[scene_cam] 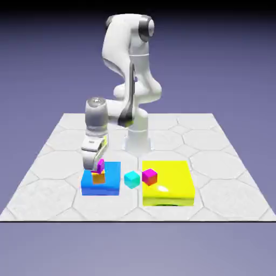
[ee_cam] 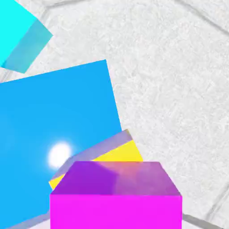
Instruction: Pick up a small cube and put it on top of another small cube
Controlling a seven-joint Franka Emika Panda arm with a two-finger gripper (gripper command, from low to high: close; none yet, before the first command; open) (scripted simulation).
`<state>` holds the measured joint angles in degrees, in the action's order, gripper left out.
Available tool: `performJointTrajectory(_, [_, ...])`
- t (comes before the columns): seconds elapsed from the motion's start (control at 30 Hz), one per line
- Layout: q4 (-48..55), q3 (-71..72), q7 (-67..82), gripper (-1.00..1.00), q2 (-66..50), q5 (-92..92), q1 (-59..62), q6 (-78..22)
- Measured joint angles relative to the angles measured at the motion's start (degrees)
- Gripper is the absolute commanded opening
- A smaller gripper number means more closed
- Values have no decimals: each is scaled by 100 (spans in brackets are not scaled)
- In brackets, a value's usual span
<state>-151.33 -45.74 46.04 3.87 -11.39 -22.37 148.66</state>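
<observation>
Blue block's top beneath orange cube, magenta-purple cube above.

In the exterior view, the blue block and the yellow block stand apart, but the cyan cube and the crimson-magenta cube obstruct the way between them. Bare table gives a hand free room along the yellow block's right side and in front of both blocks.
</observation>
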Motion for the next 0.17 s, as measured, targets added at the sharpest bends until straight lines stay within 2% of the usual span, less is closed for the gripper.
performJointTrajectory(0.17, [201, -80, -666, 100, 1038, -901, -103, -1059])
